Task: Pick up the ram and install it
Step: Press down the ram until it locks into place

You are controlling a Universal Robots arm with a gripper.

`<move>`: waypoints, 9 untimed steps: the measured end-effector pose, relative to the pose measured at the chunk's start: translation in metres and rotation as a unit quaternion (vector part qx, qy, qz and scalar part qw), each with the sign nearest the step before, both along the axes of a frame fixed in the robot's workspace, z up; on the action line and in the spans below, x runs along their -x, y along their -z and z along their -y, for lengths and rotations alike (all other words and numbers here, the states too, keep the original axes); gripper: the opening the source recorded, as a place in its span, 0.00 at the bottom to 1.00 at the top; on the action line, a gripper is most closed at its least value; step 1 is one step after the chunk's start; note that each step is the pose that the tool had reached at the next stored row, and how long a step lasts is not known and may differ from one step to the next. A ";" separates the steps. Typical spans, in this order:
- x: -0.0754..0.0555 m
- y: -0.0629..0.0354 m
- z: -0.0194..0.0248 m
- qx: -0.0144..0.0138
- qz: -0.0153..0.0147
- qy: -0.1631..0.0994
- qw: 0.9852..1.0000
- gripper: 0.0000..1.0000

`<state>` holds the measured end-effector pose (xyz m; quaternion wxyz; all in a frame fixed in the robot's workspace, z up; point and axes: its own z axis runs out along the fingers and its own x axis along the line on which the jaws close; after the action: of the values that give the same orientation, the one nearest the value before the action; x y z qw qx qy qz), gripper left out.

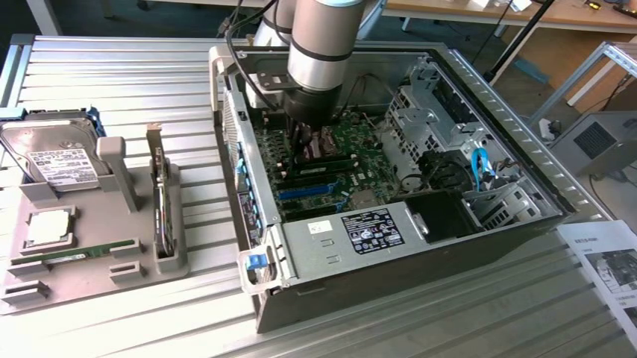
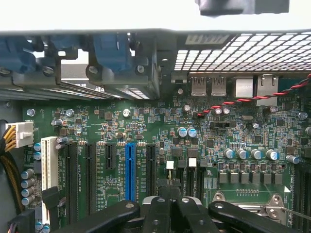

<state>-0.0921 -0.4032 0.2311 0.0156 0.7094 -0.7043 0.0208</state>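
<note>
— We see a green motherboard with one blue slot among black ones.
— And we note a green ram on the grey holder — ribbed silver surface beneath.

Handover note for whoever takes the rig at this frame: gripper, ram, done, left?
Gripper: shut, low inside the case, over the motherboard. It holds nothing.
Ram: a green stick stands on edge in the tray's holders, at the exterior view's left, outside the case.
Done: another ram is in a motherboard slot, under the gripper.
Left: that stick is not picked up or installed.
</note>
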 end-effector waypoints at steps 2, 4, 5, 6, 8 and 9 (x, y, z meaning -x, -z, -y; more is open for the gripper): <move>0.000 0.0001 0.0000 0.000 0.000 0.000 1.000 0.11; 0.000 0.0001 0.0000 0.000 0.000 0.000 1.000 0.11; 0.000 0.0001 0.0000 0.000 0.000 0.000 1.000 0.11; 0.000 0.0001 0.0000 0.000 0.000 0.000 1.000 0.11; 0.000 0.0001 0.0000 0.000 0.000 0.000 1.000 0.11; 0.000 0.0001 0.0000 0.000 0.000 0.000 1.000 0.11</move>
<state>-0.0921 -0.4032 0.2309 0.0157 0.7094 -0.7043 0.0208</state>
